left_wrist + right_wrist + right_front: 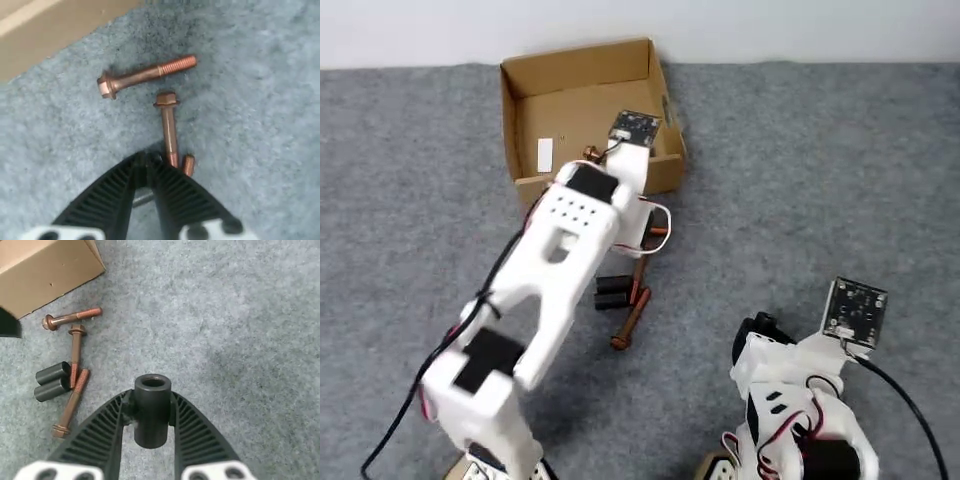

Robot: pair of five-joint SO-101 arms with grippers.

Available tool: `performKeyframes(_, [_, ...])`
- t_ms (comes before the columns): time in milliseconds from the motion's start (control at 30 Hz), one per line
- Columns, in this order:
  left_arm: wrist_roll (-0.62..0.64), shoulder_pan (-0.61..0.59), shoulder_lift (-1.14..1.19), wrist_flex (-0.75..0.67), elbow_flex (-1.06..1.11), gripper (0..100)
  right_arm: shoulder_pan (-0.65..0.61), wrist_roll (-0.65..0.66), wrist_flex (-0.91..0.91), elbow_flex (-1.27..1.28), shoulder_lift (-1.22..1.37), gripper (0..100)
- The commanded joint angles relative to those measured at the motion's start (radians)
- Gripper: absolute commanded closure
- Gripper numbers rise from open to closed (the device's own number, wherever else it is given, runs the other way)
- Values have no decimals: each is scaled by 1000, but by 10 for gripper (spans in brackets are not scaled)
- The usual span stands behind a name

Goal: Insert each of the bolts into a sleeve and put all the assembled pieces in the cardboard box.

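right gripper (151, 401) clamping upright sleeve (152, 415), near right, bore facing up. left gripper (147, 159) hovering, jaws together, over loose bolts (168, 127) just near of box (580, 85). judging: bolt pickup in hand. next calling for left jaws opening, gripping shank, aligning thread with bore.

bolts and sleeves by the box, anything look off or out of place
Nothing looks damaged. Three bolts lie loose at different angles on the carpet beside two sleeves on their sides, none joined yet. The right hand holds a third sleeve upright.
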Motion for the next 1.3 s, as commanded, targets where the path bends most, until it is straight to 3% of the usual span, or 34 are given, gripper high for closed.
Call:
performKeyframes(0, [9, 11, 114, 64, -156, 921, 5, -11, -24, -8, 28, 991])
performKeyframes(100, [11, 9, 216, 94, -240, 864, 5, -11, -24, -8, 30, 991])
performKeyframes(367, [11, 17, 405, 114, -433, 863, 5, -11, -24, -6, 35, 991])
performKeyframes(667, [12, 15, 583, 115, -479, 871, 5, -11, -25, -6, 33, 991])
performKeyframes(800, [52, 15, 568, 114, -536, 1000, 5, -11, -25, -6, 33, 991])
performKeyframes(1100, [137, 68, 437, 342, -759, 997, -56, -11, -28, -5, 27, 991])
performKeyframes(1267, [135, 98, 264, 367, -780, 997, -113, -8, -28, -5, 27, 991])
